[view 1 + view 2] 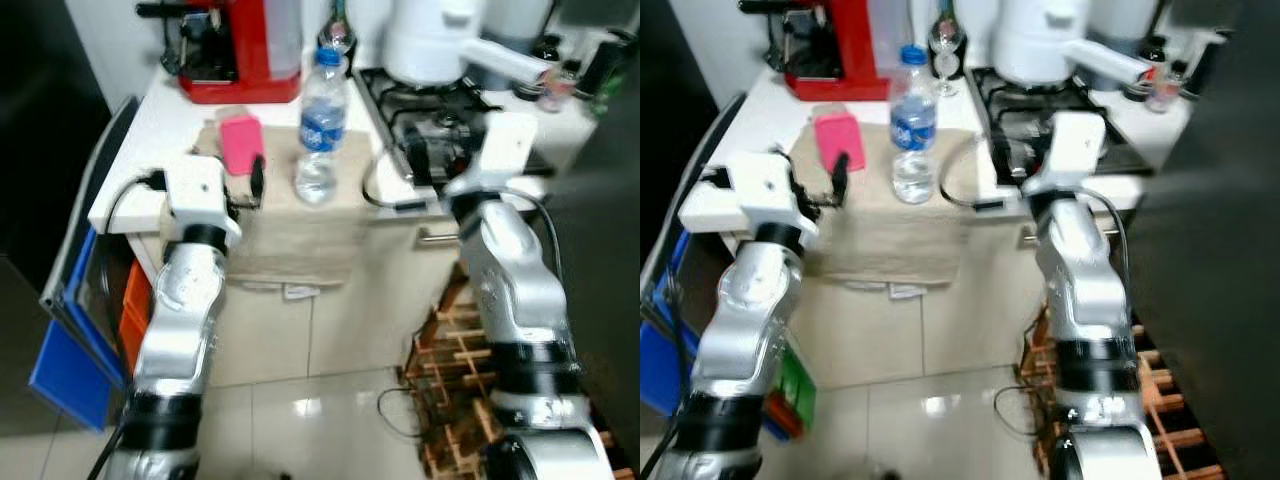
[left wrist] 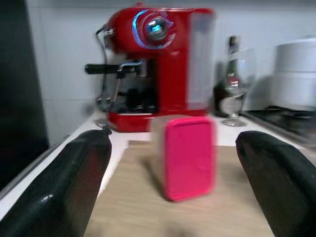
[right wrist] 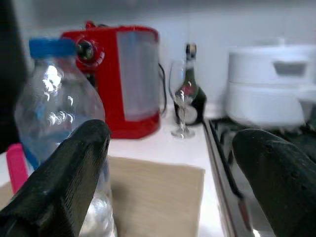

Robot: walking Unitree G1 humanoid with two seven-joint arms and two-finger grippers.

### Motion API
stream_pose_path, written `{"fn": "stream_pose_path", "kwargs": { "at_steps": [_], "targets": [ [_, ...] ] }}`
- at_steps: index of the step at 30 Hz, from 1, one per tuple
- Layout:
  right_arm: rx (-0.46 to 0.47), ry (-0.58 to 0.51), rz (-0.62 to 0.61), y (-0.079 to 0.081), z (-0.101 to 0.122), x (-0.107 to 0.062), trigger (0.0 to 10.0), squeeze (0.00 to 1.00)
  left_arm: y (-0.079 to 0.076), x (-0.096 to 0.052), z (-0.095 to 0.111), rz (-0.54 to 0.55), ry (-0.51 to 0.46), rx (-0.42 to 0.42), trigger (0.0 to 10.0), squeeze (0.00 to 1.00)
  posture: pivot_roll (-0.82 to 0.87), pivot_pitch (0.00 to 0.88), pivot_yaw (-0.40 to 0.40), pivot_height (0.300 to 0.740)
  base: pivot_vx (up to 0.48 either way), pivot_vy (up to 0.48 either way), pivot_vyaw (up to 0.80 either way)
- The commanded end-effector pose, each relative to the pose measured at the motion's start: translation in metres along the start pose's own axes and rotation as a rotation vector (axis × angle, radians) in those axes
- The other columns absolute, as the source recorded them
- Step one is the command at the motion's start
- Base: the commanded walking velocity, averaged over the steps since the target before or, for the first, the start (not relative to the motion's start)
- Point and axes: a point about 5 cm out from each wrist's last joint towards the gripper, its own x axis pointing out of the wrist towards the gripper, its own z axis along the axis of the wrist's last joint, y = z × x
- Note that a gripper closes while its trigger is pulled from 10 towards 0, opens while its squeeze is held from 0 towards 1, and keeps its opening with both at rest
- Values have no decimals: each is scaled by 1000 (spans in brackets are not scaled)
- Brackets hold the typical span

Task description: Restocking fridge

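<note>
A pink-lidded container [image 1: 240,142] stands upright on a beige cloth [image 1: 300,235] spread over the white counter. To its right on the same cloth is a clear water bottle [image 1: 320,125] with a blue cap. My left gripper [image 2: 173,145] is open and held level just short of the container [image 2: 188,157], which sits ahead between the spread fingers without touching them. My right gripper [image 3: 173,138] is open too, near the counter edge by the stove, with the bottle [image 3: 59,118] ahead on one side of it.
A red coffee machine [image 1: 245,50], a wine glass [image 3: 181,98] and a dark bottle [image 3: 190,94] stand at the back of the counter. A gas hob [image 1: 430,115] with a white pot [image 1: 430,35] lies to the right. A wooden rack [image 1: 455,390] is low on the right, a blue panel [image 1: 70,350] low on the left.
</note>
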Motion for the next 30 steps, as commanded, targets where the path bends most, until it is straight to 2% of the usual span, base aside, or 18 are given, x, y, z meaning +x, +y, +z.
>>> {"fn": "stream_pose_path", "kwargs": {
  "at_steps": [1,5,7,8,9,11,13,14,15,17,19,21,24,28,30],
  "targets": [
    [-11,-22,-39,-13,9,-2,10000,384,-13,4,10,-40,-42,-2,10000,0,-16,0,-18,740,0,0,0],
    [-21,-16,-50,-18,8,-4,10000,380,-15,13,21,-80,-75,-18,10000,0,-22,0,-19,740,0,0,0],
    [-24,-3,-68,-23,5,-6,10000,380,-15,24,32,-116,-91,-67,10000,0,-25,0,-21,740,0,0,0],
    [-24,-3,-68,-23,5,-6,10000,380,-15,24,32,-116,-91,-67,10000,0,-25,0,-21,740,0,0,0],
    [-30,7,-84,-28,4,-8,10000,376,-16,37,41,-200,-94,-109,10000,0,-34,0,-17,740,0,0,0],
    [-34,14,-97,-31,3,-11,10000,380,-16,46,47,-275,-100,-136,10000,0,-38,0,-14,740,0,0,0],
    [-35,22,-112,-36,2,-13,10000,380,-12,56,49,-322,-98,-135,10000,0,-42,0,-11,740,0,0,0],
    [-30,31,-122,-38,0,-16,10000,376,-12,66,48,-386,-78,-122,10000,0,-49,0,2,740,0,0,0],
    [-30,31,-122,-38,0,-16,10000,376,-12,66,48,-386,-78,-122,10000,0,-49,0,2,740,0,0,0],
    [-12,55,-95,-35,-5,-20,10000,380,-12,76,44,-471,-42,-126,10000,0,-63,0,23,740,0,0,0],
    [6,66,-69,-31,-7,-22,10000,380,-12,79,42,-490,-34,-142,10000,0,-72,0,38,740,0,0,0],
    [56,103,12,-22,-15,-28,10000,376,-11,87,37,-529,-10,-132,10000,0,-81,0,47,740,0,0,0],
    [59,131,78,-15,-18,-35,10000,376,-10,93,35,-562,2,-137,10000,0,-99,0,55,740,0,0,0],
    [52,193,232,-4,-20,-54,10000,380,1,103,41,-602,-7,-130,10000,0,-127,0,60,740,0,0,0],
    [55,205,253,-3,-20,-58,10000,380,5,105,43,-605,-13,-131,10000,0,-131,0,60,740,0,0,0]
  ]
}}
